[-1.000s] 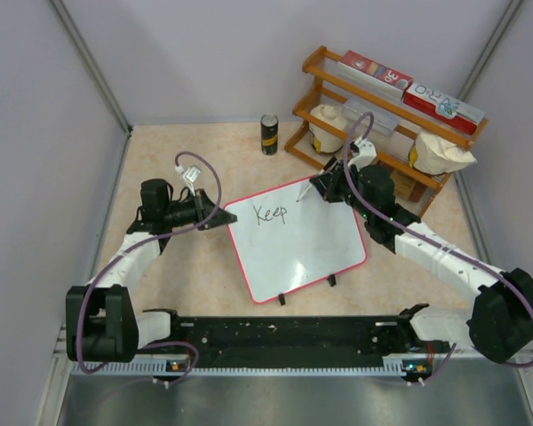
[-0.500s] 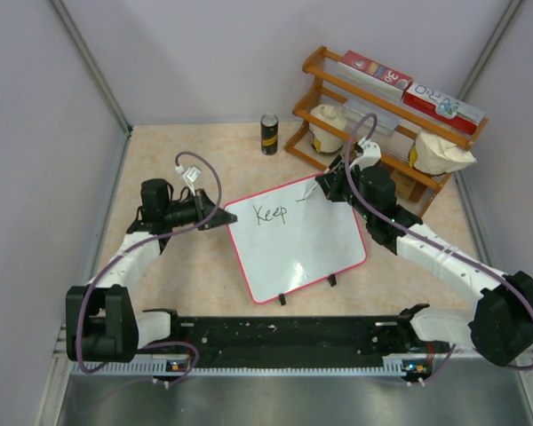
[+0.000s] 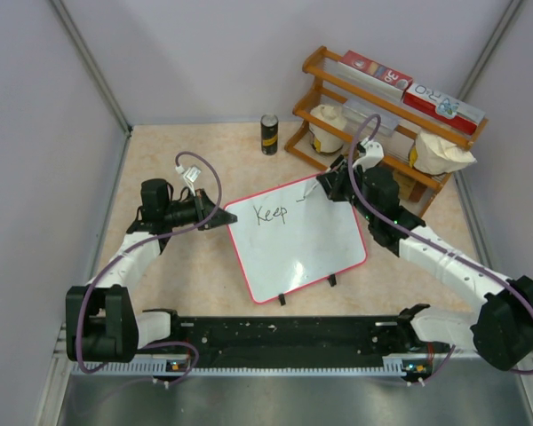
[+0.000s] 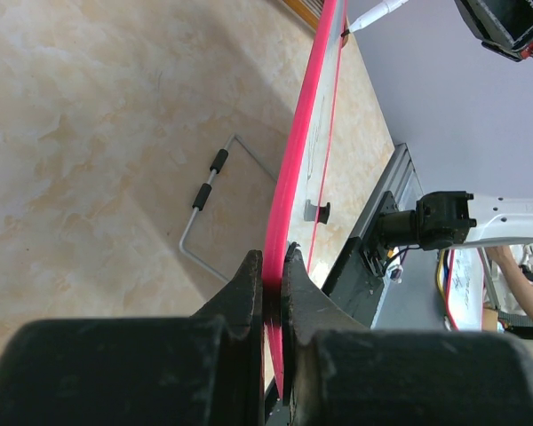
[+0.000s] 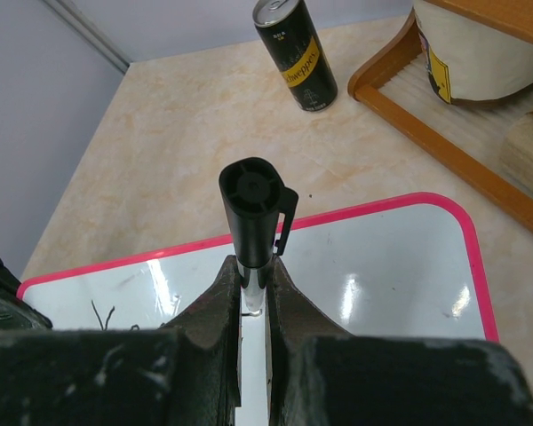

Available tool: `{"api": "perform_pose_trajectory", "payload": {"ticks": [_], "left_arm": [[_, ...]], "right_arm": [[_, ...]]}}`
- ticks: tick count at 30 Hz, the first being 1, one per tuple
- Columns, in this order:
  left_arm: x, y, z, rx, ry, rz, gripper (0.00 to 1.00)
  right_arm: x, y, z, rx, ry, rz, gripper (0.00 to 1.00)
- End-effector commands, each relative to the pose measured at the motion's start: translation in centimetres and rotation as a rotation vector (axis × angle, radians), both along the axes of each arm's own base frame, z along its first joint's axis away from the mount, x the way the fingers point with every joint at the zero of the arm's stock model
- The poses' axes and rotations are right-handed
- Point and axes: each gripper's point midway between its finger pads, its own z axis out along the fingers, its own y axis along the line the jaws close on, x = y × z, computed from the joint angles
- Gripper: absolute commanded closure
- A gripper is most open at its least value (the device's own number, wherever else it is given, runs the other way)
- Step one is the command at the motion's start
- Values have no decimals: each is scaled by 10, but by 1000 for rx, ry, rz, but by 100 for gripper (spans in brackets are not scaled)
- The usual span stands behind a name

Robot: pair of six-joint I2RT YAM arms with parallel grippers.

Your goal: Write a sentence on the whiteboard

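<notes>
Top external view: a large flat glossy white whiteboard with a thin red-pink rim (image 3: pixel 298 253) stands propped at a slant on the beige table (image 3: pixel 178 160), between the two arms.
Sentence: thin black handwritten lettering (image 3: pixel 270 214) reads "Keep" by the whiteboard's far-left corner, with a short stroke just right of it.
Left pincer (image 3: pixel 222 218): clamped on the whiteboard's rim at that far-left corner.
Right pincer (image 3: pixel 331 182): closed around a white marker with a black rear cap (image 3: pixel 312 191), over the whiteboard's far edge.
Deciding relation: the marker's long axis slants from the right pincer down toward the lettering, with its tip at the short stroke; whether it touches cannot be told. Blank whiteboard lies rightward and nearer.
Step, as judged: beginning the second word; most of the sentence remains.
</notes>
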Motion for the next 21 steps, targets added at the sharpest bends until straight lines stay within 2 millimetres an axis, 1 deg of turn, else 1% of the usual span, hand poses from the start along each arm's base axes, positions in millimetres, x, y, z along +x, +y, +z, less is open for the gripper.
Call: {"api": "perform_pose_trajectory", "payload": {"ticks": [1,5,9,15,18,21], "left_arm": [[8,7,-22,118,-44,39,100],[8,7,-22,121,-47,41,100],[9,7,-22,120,-46,40,100],[8,7,-22,120,-46,40,100],[8,7,-21,120,-49,40,100],[8,7,-21,121,-47,41,100]], "right_arm": [[7,4,28,55,-66,11,100],[8,8,28,67,-63,19,100],[10,8,25,67,-57,15,100],[10,9,13,56,-31,17,100],[10,8,11,59,-31,7,100],[12,9,13,62,-35,7,100]]}}
